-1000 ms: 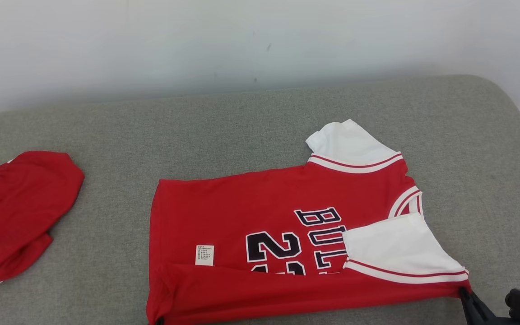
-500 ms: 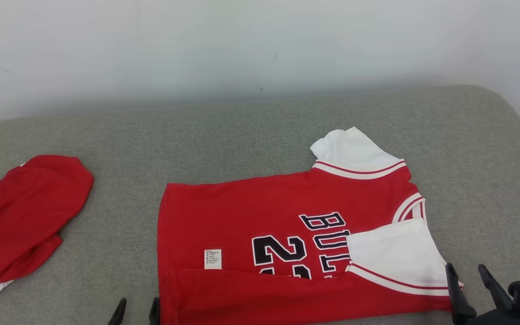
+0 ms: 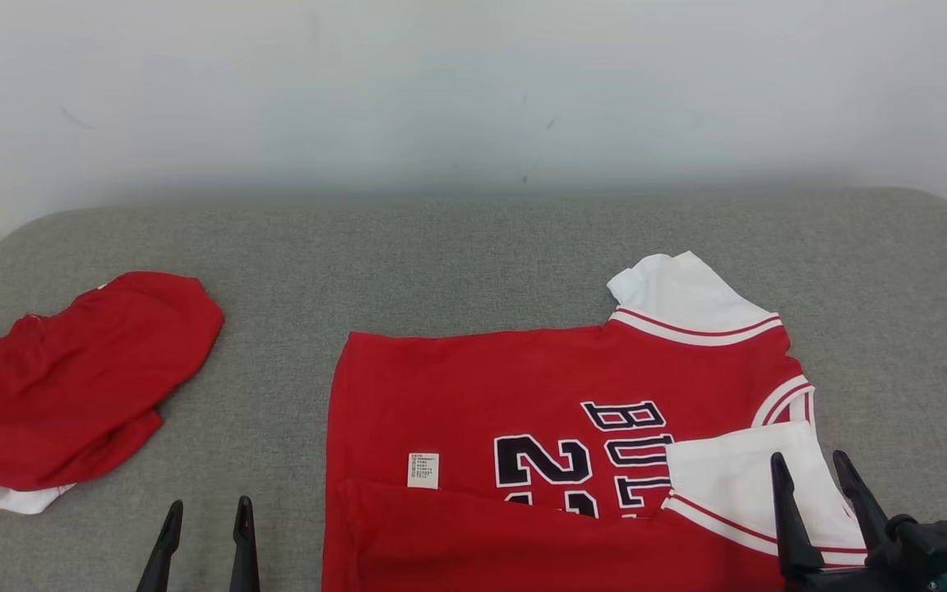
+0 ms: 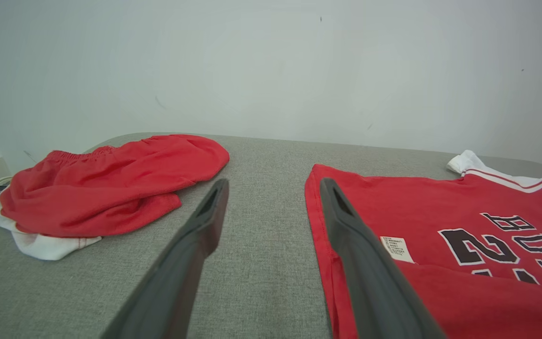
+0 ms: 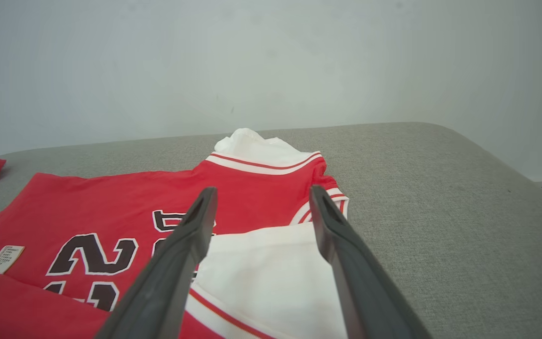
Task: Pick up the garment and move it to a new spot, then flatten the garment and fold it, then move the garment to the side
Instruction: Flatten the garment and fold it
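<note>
Holds nothing: left gripper agape beside the jersey, right gripper agape over its sleeve. Lies flat on the cushion, near edge folded over. Seems mid-fold; next calls for fresh pinches for another fold.

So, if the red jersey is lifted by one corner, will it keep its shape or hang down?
The red jersey will probably hang limp: its near edge lies folded over flat. It looks thin, so likely light. Pushed, it may wrinkle rather than slide on the rough grey surface.
</note>
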`<state>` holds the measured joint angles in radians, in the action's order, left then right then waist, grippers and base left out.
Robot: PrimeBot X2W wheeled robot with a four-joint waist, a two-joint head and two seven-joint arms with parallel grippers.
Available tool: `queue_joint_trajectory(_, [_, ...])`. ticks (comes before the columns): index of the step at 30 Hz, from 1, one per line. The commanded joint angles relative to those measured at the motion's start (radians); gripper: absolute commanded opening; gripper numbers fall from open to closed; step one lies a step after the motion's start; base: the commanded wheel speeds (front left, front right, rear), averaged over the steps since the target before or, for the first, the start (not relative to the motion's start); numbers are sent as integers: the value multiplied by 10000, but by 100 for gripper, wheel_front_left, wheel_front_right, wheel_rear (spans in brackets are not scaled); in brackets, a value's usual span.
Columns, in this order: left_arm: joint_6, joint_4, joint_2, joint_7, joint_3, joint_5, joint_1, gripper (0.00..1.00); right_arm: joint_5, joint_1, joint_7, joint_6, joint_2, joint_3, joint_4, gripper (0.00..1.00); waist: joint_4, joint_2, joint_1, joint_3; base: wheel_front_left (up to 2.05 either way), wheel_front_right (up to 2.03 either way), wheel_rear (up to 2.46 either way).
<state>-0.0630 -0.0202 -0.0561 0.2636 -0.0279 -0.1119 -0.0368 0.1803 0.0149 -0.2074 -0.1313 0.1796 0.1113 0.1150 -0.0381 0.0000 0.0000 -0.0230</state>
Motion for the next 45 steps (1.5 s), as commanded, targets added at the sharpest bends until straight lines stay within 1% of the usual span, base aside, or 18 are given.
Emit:
queue_joint_trajectory(1, [-2,-21,15,9,84,123,-31,100,-111,28,-127,10,-122,21,37,100,43,0,0,-14,0,0,0])
queue_joint_trajectory(8, [97,90,35,9,130,51,93,100,-219,-121,-269,10,-217,40,157,100,20,0,0,-168,0,0,0])
queue_joint_trajectory(10, [190,181,36,9,111,-69,290,100,-223,-236,-297,10,-190,29,180,100,-9,0,0,-261,0,0,0])
queue_joint_trajectory(14, [538,631,27,9,85,-331,849,100,-270,-535,-291,10,-174,135,221,100,-180,0,0,-532,0,0,0])
queue_joint_trajectory(16, [796,1062,-87,9,125,-510,1359,100,-323,-806,-305,10,-173,238,251,100,-316,0,0,-718,0,0,0])
queue_joint_trajectory(20, [1168,2013,-330,-36,48,-652,2477,100,-352,-1371,-351,10,-264,400,366,100,-667,0,0,-1109,0,0,0])
queue_joint_trajectory(27, [1587,3547,-803,-439,-129,-870,4465,100,-360,-2216,-497,10,-462,614,656,100,-1364,0,0,-1799,0,0,0])
queue_joint_trajectory(30, [1680,4193,-932,-585,-255,-985,5151,100,-356,-2456,-534,10,-528,683,799,100,-1629,0,0,-2073,0,0,0])
queue_joint_trajectory(34, [1739,5201,-1246,-843,-407,-952,5881,100,-335,-2726,-577,10,-618,759,906,100,-1951,0,0,-2390,0,0,0])
queue_joint_trajectory(35, [1786,5626,-1323,-876,-487,-979,6173,100,-331,-2797,-586,10,-651,766,967,100,-2067,0,0,-2517,0,0,0])
queue_joint_trajectory(45, [1884,7392,-1540,-767,-921,-1178,7407,100,-394,-2986,-592,10,-785,758,896,100,-2328,0,0,-2833,0,0,0])
